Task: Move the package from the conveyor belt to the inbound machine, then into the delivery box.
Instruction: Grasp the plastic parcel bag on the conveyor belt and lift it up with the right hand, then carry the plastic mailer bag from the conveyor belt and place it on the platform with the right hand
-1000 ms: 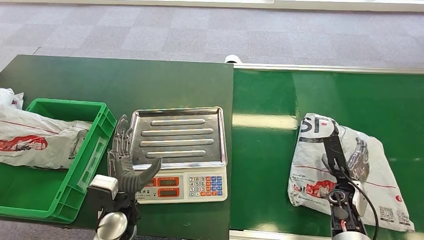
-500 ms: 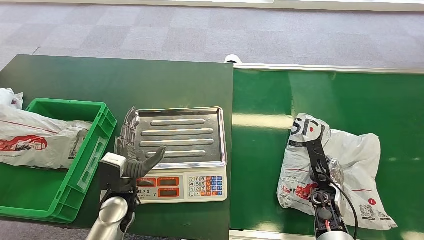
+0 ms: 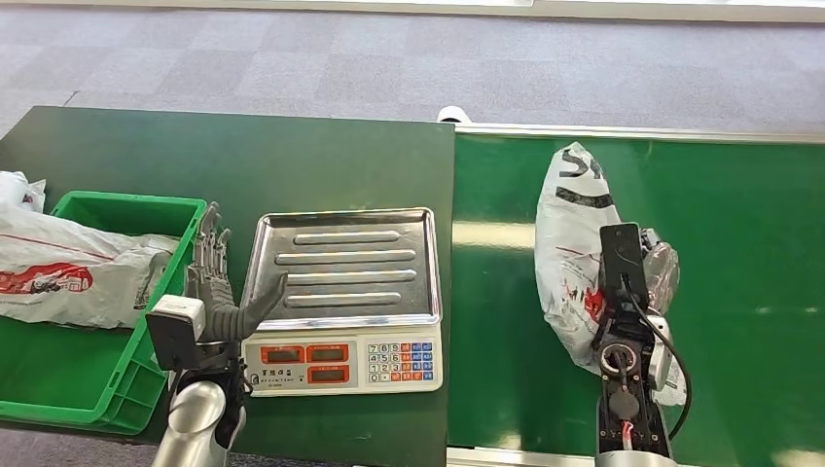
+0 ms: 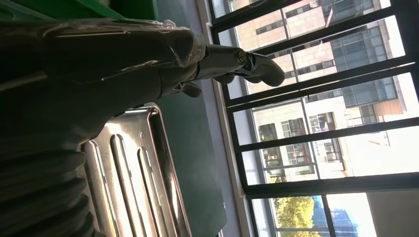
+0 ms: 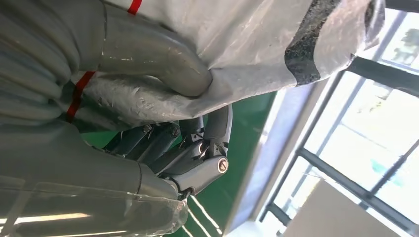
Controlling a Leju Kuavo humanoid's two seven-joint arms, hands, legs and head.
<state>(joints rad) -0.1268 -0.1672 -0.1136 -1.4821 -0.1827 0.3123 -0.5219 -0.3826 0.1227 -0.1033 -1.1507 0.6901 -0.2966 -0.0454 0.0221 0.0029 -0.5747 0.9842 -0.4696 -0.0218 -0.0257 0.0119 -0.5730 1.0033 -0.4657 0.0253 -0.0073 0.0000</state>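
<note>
Right hand (image 3: 654, 268) grips 1 white bag (image 3: 569, 263), lifted over the green belt (image 3: 739, 224); thumb (image 5: 163, 64) presses into the plastic, fingers (image 5: 197, 153) curled beneath. Left hand (image 3: 216, 287) holds nothing, fingers spread, between 1 green bin (image 3: 185, 282) and 1 scale (image 3: 345, 292) w/ steel tray on a dark desk (image 3: 243, 156). Bin holds at least 1 more white bag (image 3: 68, 268). Scale sits between bin and belt, left of the held bag. Gray carpet (image 3: 389, 58) beyond.
</note>
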